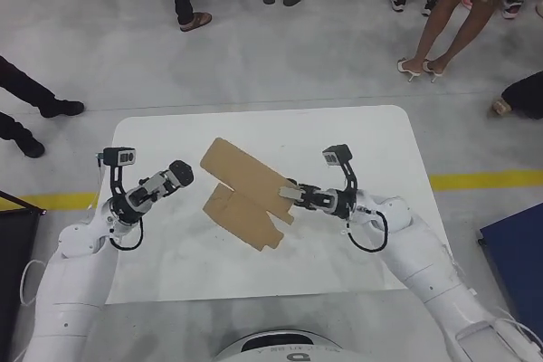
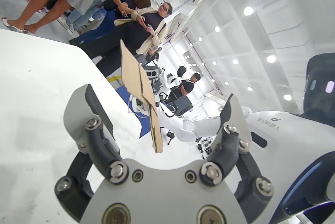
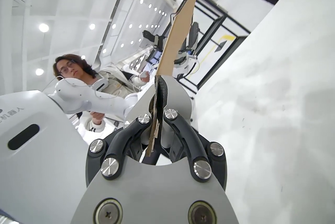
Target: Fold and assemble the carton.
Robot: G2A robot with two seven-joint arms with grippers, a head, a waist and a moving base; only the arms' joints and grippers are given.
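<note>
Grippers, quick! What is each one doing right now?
Left gripper: jaws open, holding nothing.
Right gripper: jaws shut on the carton.

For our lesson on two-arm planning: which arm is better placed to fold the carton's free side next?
Left, probably. The left gripper is open, empty and facing the carton; the right gripper is shut on its edge.

The left gripper (image 2: 159,95) is spread wide open above the white table (image 2: 39,73), and ahead of it the flat brown carton (image 2: 134,73) shows nearly edge-on, touching neither finger and raised off the table.
</note>
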